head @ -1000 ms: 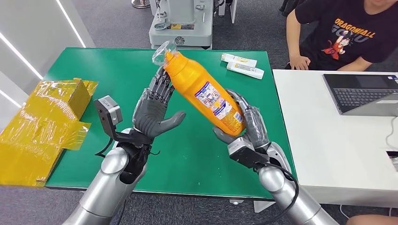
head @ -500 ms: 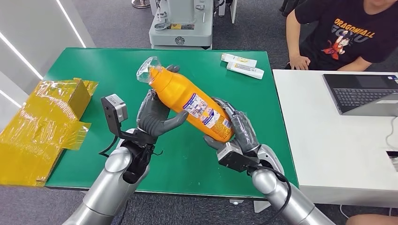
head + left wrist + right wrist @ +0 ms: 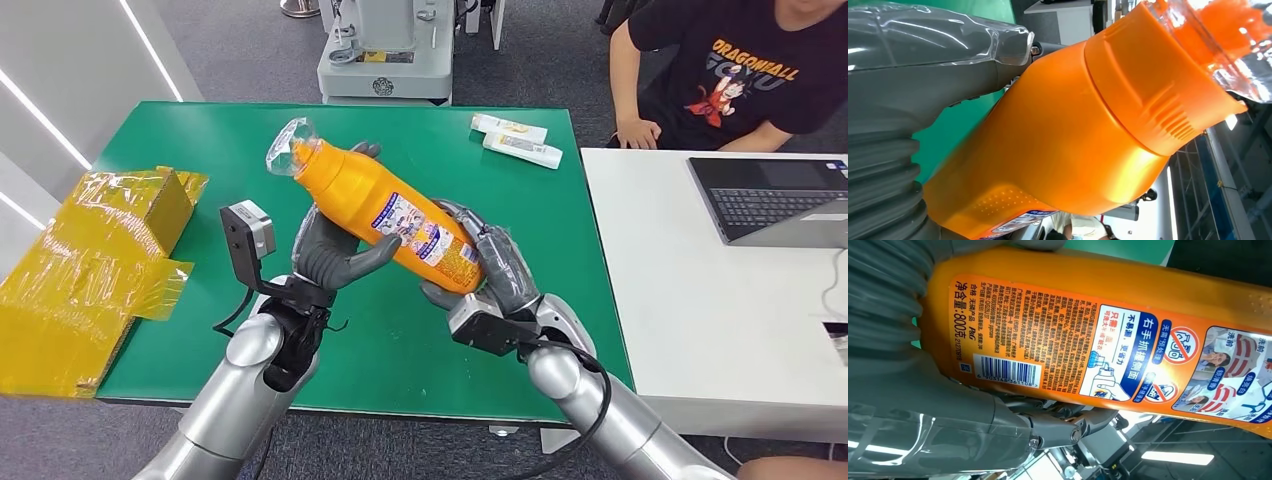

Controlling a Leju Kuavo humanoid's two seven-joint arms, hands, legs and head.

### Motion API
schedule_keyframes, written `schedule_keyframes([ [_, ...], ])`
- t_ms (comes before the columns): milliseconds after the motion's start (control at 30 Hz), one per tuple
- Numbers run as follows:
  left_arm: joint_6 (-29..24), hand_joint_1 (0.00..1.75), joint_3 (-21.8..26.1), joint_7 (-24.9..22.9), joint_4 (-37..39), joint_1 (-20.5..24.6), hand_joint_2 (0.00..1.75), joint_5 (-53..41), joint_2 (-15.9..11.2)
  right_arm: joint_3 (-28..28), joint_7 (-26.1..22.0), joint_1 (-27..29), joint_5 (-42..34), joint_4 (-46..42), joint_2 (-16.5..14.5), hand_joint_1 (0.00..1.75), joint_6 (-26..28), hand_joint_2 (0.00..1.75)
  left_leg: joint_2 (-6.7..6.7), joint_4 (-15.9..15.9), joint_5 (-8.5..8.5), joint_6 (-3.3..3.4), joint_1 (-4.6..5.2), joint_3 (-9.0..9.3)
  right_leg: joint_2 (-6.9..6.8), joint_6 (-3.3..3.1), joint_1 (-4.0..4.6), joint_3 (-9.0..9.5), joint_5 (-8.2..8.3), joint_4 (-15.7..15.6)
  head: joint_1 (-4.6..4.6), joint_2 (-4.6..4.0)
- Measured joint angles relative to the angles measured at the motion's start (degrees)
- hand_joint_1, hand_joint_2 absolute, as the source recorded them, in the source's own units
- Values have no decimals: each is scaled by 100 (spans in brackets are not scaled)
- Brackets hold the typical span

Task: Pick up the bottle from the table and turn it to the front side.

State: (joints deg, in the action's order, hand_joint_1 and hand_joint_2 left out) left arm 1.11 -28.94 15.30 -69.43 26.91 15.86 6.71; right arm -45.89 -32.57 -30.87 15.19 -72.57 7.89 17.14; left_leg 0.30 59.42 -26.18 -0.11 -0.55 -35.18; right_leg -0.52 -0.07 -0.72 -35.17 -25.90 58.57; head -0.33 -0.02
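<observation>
Overall, the pick-up step looked complete: the bottle (image 3: 385,215) was clear of the green table (image 3: 200,140), held in the air above its middle, w/ both hands on it.

1. Table: green top, a white table (image 3: 700,300) butted against it on the robot's right, carrying a laptop (image 3: 775,200). A person (image 3: 730,70) sat behind that corner. Crumpled yellow wrap (image 3: 90,260) lay at the table's left edge. Two white tubes (image 3: 515,138) lay at the far side, well apart from the bottle.

2. Bottle: orange, lying tilted, cap end up and toward the far left, base end low and toward the right. Clear plastic film (image 3: 283,145) sat over the cap.

3. Right hand (image 3: 480,270): fingers wrapped round the base end, carrying it from below.

4. Left hand (image 3: 335,250): cupped under the shoulder part, thumb across the near side; fingers closed on the body, contact confirmed in the left wrist view (image 3: 1083,130).

5. Label (image 3: 1098,350): the face toward the head and right wrist cams carried fine print, usage pics and a barcode (image 3: 1005,371), i.e. prob. the back panel.

Status, as a judgement: lift done; turn not yet done. Remaining: rotate the bottle about its long axis until the front label faces the robot. Risk: smooth body, two-hand regrip req'd, could slip.
</observation>
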Motion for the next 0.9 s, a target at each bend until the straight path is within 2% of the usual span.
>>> schedule_keyframes([
  [33, -9, 7, 0, 1, 3, 0, 175, -1, 0, -13, -2, -11, -19, 20, -7, 175, -13, 175, 0, 0, 0, 0, 0, 0, 0, 0, 0, 0, 0, 0, 0, 0],
  [67, -20, 43, 0, 3, 9, 0, 175, -2, 0, -27, -3, -23, -40, 45, -17, 175, -25, 175, 0, 0, 0, 0, 0, 0, 0, 0, 0, 0, 0, 0, 0, 0],
  [133, -42, 130, 0, 12, 32, 0, 175, -3, -2, -68, -7, -51, -71, 110, -44, 175, -44, 175, 0, 0, 0, 0, 0, 0, 0, 0, 0, 0, 0, 0, 0, 0],
  [167, -53, 166, 0, 22, 47, 0, 175, -4, -5, -90, -8, -62, -84, 149, -59, 175, -54, 175, 0, 0, 0, 0, 0, 0, 0, 0, 0, 0, 0, 0, 0, 0],
  [200, -67, 174, 0, 35, 62, -1, 175, -4, -8, -112, -9, -70, -95, 188, -75, 175, -63, 175, 0, 0, 0, 0, 0, 0, 0, 0, 0, 0, 0, 0, 0, 0],
  [533, -149, 175, 0, 109, 91, -105, 175, -27, -27, -214, -64, -55, -192, 460, -146, 175, -118, 175, 0, 0, 0, 0, 0, 0, 0, 0, 0, -1, 0, -1, 0, 0],
  [567, -152, 175, 0, 111, 94, -108, 175, -31, -36, -222, -66, -46, -197, 472, -146, 167, -120, 175, 0, 0, 0, 0, 0, 0, 0, 0, 0, -1, 0, -1, 0, 0],
  [600, -153, 175, 0, 112, 97, -110, 175, -33, -43, -226, -66, -37, -200, 481, -146, 152, -122, 175, 0, 0, 0, 0, 0, 0, 0, 0, 0, -1, 0, -1, 0, 0],
  [667, -154, 175, 0, 116, 106, -113, 175, -34, -51, -229, -66, -21, -206, 490, -146, 65, -128, 175, 0, 0, 0, 0, 0, 0, 0, 0, 0, -1, 0, -1, 0, 0],
  [700, -155, 175, 0, 118, 113, -113, 175, -34, -52, -232, -65, -15, -210, 491, -145, 29, -132, 175, 0, 0, 0, 0, 0, 0, 0, 0, 0, -1, 0, -1, 0, 0],
  [733, -155, 175, 0, 119, 119, -114, 175, -34, -54, -234, -63, -11, -213, 493, -144, 0, -133, 175, 0, 0, 0, 0, 0, 1, 0, 0, 0, -1, 0, -1, 0, 0],
  [900, -155, 175, 0, 125, 128, -117, 175, -27, -52, -265, -41, 21, -262, 502, -91, 0, -8, 175, 0, 1, 0, 0, 0, 1, 0, 0, 0, -1, 0, -1, 0, 0],
])
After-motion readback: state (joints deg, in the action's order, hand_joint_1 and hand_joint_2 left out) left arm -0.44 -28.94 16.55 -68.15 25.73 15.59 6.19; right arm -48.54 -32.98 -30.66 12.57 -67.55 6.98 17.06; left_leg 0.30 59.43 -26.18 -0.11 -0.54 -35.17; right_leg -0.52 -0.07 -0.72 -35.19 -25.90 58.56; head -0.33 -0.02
